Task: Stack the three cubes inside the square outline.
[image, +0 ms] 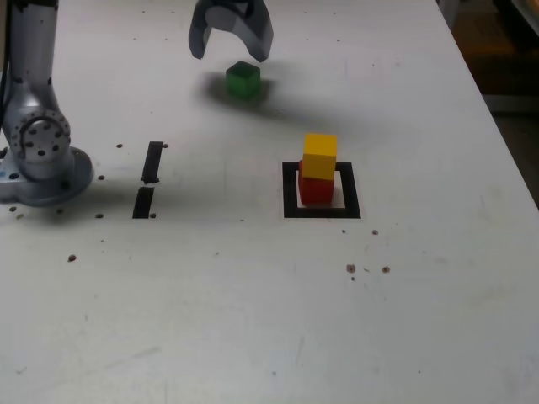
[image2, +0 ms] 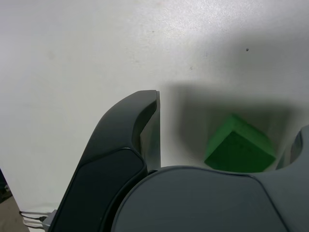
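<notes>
The green cube (image: 242, 82) sits alone on the white table toward the back. My gripper (image: 229, 52) hangs just above and behind it, open, with nothing between its jaws. In the wrist view the green cube (image2: 239, 147) lies on the table between the two dark fingers (image2: 145, 116) of the gripper (image2: 227, 121), apart from both. The yellow cube (image: 319, 156) rests on the red cube (image: 316, 188), slightly twisted against it. Both stand inside the square outline (image: 290, 192) of black tape.
The arm's grey base (image: 38, 147) stands at the exterior view's left. Two short black tape strips (image: 148, 181) lie beside it. Small dark specks (image: 367, 269) dot the table in front of the outline. The table's edge (image: 497, 109) runs along the exterior view's right.
</notes>
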